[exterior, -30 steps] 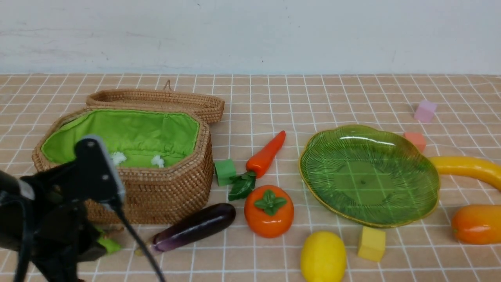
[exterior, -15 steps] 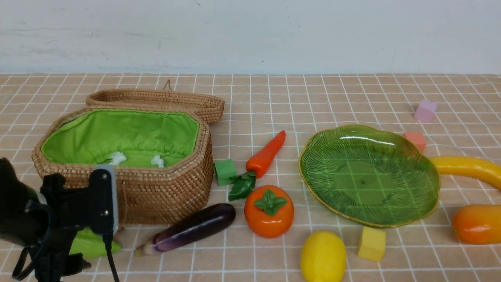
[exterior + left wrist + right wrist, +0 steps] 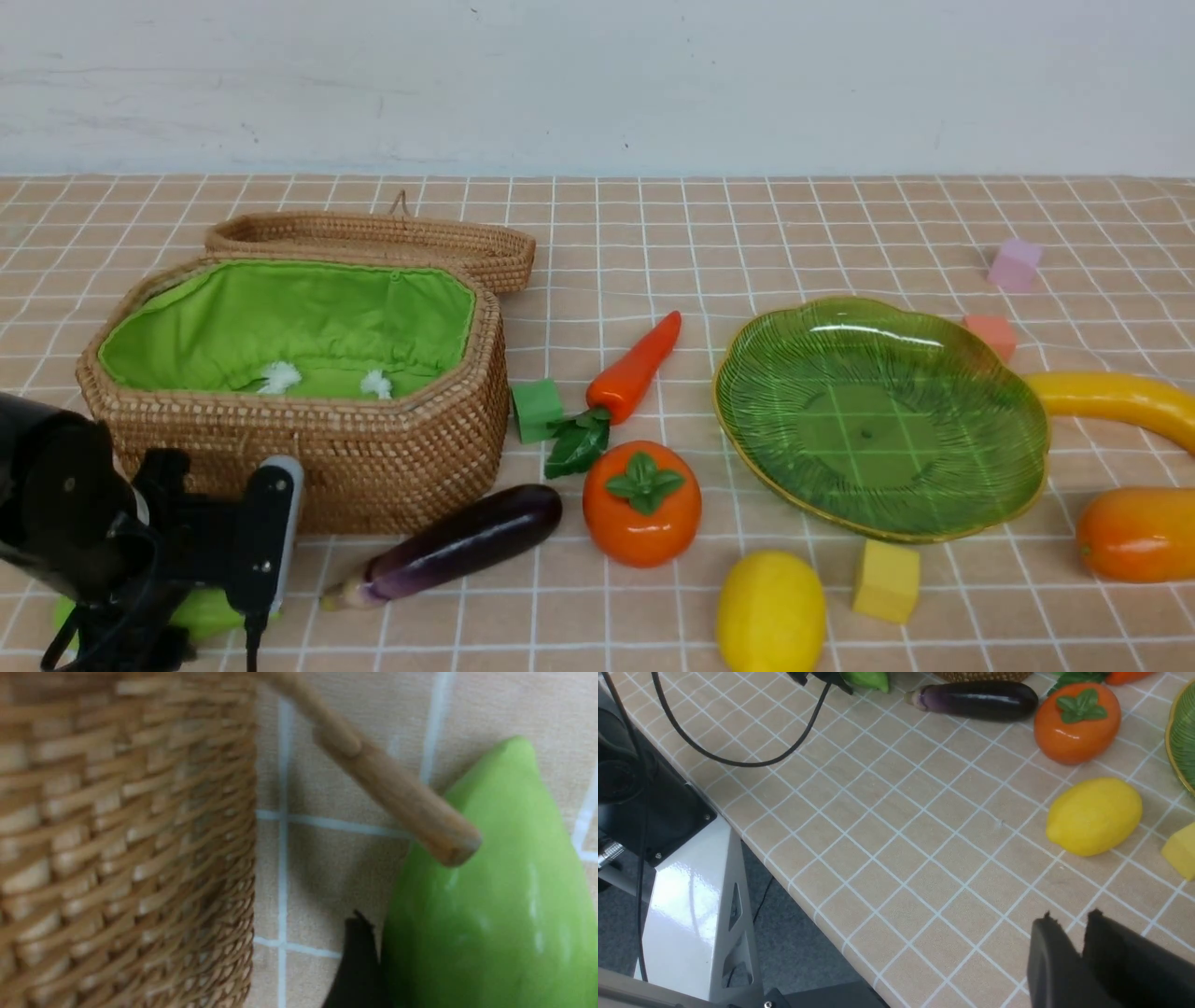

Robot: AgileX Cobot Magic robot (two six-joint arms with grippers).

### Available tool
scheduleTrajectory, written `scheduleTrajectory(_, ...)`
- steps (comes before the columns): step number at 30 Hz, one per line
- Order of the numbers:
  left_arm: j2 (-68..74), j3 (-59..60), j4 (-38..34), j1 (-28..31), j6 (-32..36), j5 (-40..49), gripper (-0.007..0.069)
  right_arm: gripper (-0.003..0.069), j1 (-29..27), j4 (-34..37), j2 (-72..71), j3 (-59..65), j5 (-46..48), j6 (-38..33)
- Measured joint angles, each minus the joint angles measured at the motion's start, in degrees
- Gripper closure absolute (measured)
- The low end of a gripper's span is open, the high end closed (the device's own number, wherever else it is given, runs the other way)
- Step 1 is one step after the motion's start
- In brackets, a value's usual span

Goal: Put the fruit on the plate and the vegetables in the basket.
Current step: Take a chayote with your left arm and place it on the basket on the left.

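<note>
The front view looks from the near edge across the table (image 3: pixel 840 233) to the wall (image 3: pixel 597 75), with the basket (image 3: pixel 373 448) and plate (image 3: pixel 934 537) in mid-frame. The left wrist view sits very close to the basket and the gourd (image 3: pixel 490 905). The right wrist view looks down over the near edge and shares the eggplant (image 3: pixel 976 700), persimmon (image 3: pixel 1076 723) and lemon (image 3: pixel 1094 814) with the front view.

Bright even light, soft shadows, glare streak on the plate (image 3: pixel 882 420), blurry basket (image 3: pixel 117 858) weave up close.
</note>
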Motion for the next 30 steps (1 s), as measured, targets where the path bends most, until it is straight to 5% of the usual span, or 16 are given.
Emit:
scheduleTrajectory(3,0.01,-0.07,-0.55,0.0,0.0,2.59,0.0188,0.0529,0.0,0.0,0.0,0.0,0.0,0.0)
scheduleTrajectory(15,-19.12,-3.29,-2.24,0.0,-10.18,11.55,0.0193,0.052,0.0,0.15,0.0,0.0,-8.63,0.06)
scheduleTrajectory(21,-23.86,-14.3,-11.61,0.0,-10.24,5.81,0.0193,0.0518,0.0,4.66,0.0,0.0,-21.81,0.06)
scheduleTrajectory(30,-7.28,-21.5,-18.88,0.0,-6.06,-3.91,0.0193,0.0517,0.0,8.46,0.01,0.0,-23.21,0.06)
